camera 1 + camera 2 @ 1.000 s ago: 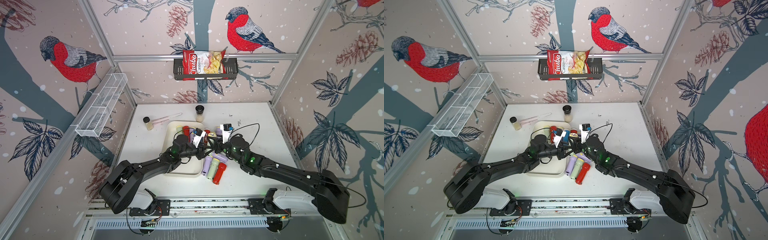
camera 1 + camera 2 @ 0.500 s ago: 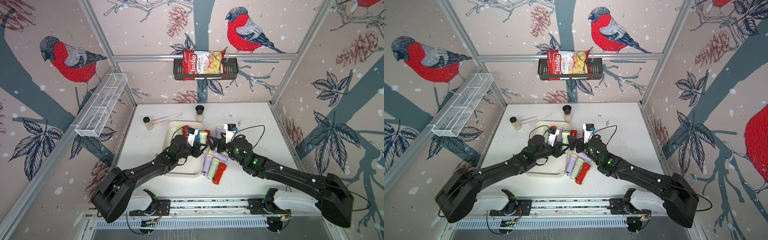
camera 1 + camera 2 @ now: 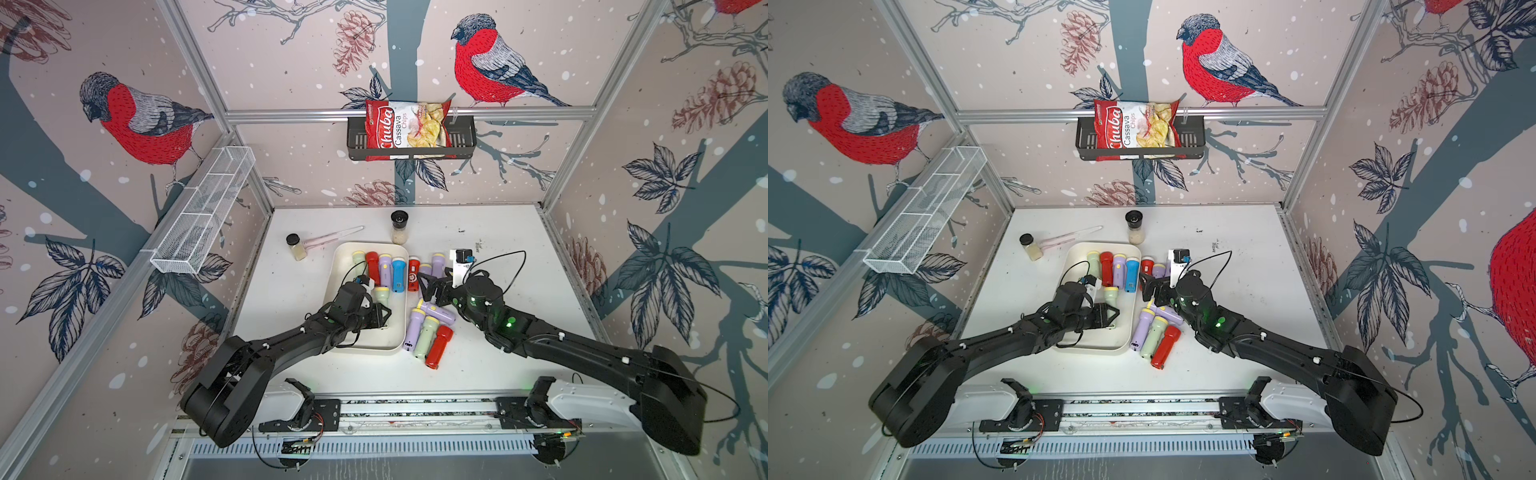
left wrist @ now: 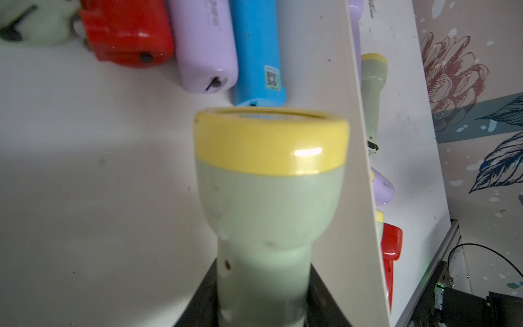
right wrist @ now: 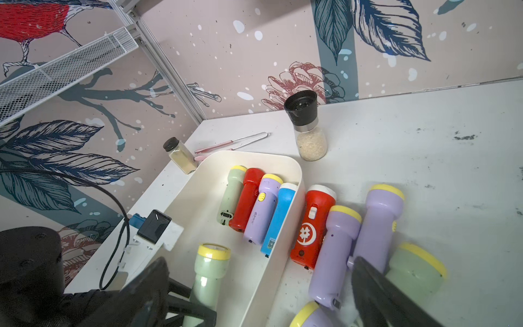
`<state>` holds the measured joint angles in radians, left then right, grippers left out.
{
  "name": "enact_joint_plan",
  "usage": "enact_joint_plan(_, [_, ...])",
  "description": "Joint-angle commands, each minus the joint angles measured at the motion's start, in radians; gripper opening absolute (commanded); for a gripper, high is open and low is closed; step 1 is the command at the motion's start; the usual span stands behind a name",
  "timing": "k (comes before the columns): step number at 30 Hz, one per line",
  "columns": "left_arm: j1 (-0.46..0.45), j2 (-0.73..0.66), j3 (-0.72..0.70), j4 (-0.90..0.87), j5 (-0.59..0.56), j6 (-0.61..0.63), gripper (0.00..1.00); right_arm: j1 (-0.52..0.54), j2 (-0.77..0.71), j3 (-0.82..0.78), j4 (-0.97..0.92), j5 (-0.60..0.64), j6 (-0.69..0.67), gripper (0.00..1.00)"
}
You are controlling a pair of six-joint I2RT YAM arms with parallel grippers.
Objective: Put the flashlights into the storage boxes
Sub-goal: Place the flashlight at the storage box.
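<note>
The storage box is a cream-white tray [image 3: 374, 341] [image 3: 1096, 341] [image 5: 198, 181]. A green, a red, a lilac and a blue flashlight [image 3: 398, 274] lie side by side at its far end. My left gripper [image 3: 376, 316] [image 3: 1106, 316] [image 4: 261, 311] is over the tray's middle, shut on a pale green flashlight with a yellow head [image 3: 381, 296] [image 4: 268, 198] [image 5: 210, 266]. My right gripper [image 3: 432, 289] [image 3: 1152, 286] [image 5: 263, 294] stands open and empty just right of the tray. It is above several loose flashlights on the table: a red one [image 5: 311, 226], lilac ones [image 5: 336, 249] and a front cluster [image 3: 428, 332].
A black-capped grinder jar [image 3: 399, 226] and a small jar [image 3: 296, 246] with pink tweezers [image 3: 332, 237] stand behind the tray. A white wire basket [image 3: 203, 212] hangs on the left wall. A black basket with a chips bag [image 3: 409, 133] hangs on the back wall.
The two grippers met at the tray's right edge a second ago. My right gripper has since opened wide, and my left one has drawn back over the tray with the green flashlight.
</note>
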<state>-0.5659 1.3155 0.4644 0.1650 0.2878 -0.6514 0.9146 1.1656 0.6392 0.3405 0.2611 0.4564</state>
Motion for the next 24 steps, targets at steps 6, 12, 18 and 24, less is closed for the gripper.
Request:
enact_joint_plan(6, [0.001, 0.086, 0.006, 0.075, 0.033, -0.028, 0.26, -0.006, -0.006, 0.002, -0.006, 0.016, 0.012, 1.00])
enact_joint_plan(12, [0.003, 0.123, 0.006, 0.099, 0.069, -0.032, 0.28, -0.011, -0.009, -0.002, -0.012, 0.020, 0.016, 1.00])
enact_joint_plan(18, [-0.003, 0.134, 0.016, 0.133, 0.118, -0.024, 0.29, -0.011, 0.008, 0.000, -0.009, 0.011, 0.024, 0.99])
enact_joint_plan(24, [-0.029, 0.151, 0.043, 0.115, 0.123, -0.018, 0.37, -0.010, 0.008, 0.002, -0.011, 0.012, 0.025, 1.00])
